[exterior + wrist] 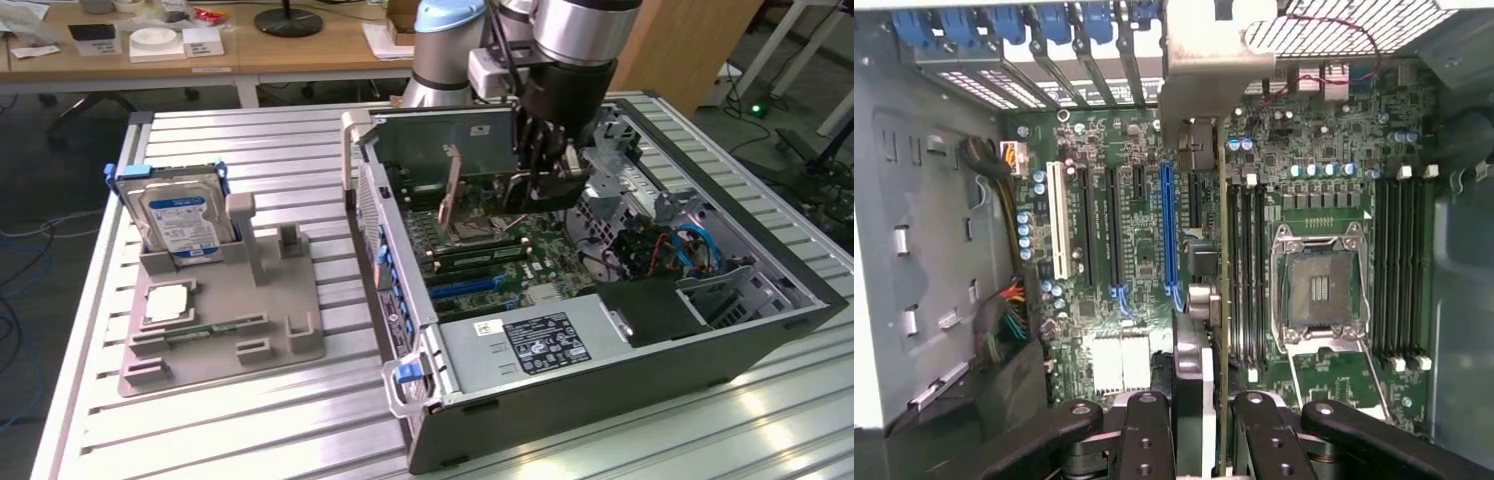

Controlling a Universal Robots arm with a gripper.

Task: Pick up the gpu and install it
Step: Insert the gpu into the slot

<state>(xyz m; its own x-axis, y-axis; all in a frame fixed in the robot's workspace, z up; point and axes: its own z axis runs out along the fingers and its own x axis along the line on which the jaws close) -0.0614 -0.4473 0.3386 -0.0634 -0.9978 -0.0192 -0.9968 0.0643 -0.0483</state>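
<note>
On the metal desk (240, 420): a big open computer case (601, 400), and just beside it, toward the exterior view's left, a grey tray (220, 350) with a silver hard drive (183, 225) standing up in it. Inside the case, over the green board (1144, 215), the hand (1204, 430), shut tight on the gpu (1199, 360). Hangs thin edge toward the board, near the long blue slot (1169, 230), pale metal end (1199, 90) by the case's back wall; cannot tell if touching the board.
</note>
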